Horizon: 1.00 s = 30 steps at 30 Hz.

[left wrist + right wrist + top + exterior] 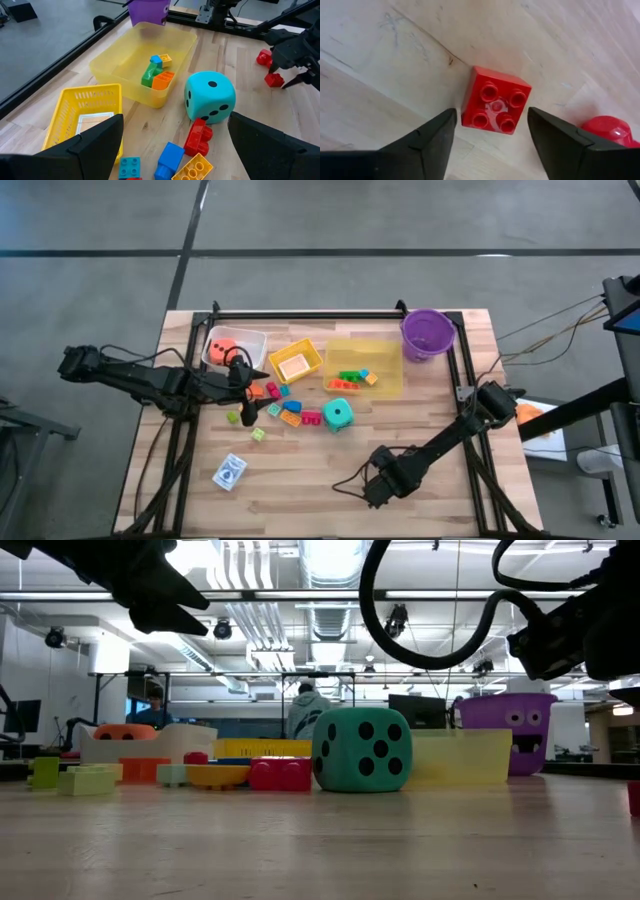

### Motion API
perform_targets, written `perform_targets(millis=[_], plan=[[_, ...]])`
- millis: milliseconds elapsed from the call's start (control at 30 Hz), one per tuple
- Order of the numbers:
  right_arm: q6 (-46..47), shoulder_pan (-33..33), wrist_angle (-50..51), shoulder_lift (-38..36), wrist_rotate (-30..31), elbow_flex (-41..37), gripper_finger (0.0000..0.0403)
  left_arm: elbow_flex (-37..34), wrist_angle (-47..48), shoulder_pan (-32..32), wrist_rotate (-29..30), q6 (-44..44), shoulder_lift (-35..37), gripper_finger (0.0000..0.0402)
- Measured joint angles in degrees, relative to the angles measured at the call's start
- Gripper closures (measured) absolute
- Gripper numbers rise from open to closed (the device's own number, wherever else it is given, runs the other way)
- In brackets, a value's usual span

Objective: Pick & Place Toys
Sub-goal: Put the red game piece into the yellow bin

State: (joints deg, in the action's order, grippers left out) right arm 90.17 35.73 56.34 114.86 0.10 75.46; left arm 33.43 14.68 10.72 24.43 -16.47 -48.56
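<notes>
A red square brick (496,106) lies studs up on the table, and my right gripper (491,114) hangs open over it, pointing down, one finger on either side. I cannot see either finger touch it. A second red piece (607,130) lies beside it. This gripper (375,488) is near the table's front edge. My left gripper (243,380) hovers open and holds nothing, above loose bricks (285,412) at the table's middle left. The teal die (338,415) stands on the table among them. The blue-white card box (229,472) lies flat at the front left.
Along the far side stand a clear bin (250,338) with an orange die, a yellow basket (295,362), a yellow bin (385,352) holding several bricks, and a purple bucket (427,332). A black frame rail (300,313) edges the table. People show in the room behind.
</notes>
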Motion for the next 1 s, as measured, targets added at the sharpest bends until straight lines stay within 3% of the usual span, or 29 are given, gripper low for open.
perform_targets(millis=[300, 833, 1000], plan=[[5.06, -0.01, 0.25, -0.24, 0.99, 0.11, 0.0134, 0.0, 0.02, 0.02, -0.02, -0.02, 0.0, 0.0043], [4.07, -1.21, -0.35, -0.38, 2.78, -0.33, 0.0134, 0.0, 0.04, 0.02, -0.02, -0.2, 0.0, 0.0043], [4.73, -1.36, -0.68, -0.38, 2.91, -0.37, 0.0174, 0.0, 0.04, 0.07, -0.02, -0.2, 0.0, 0.0043]])
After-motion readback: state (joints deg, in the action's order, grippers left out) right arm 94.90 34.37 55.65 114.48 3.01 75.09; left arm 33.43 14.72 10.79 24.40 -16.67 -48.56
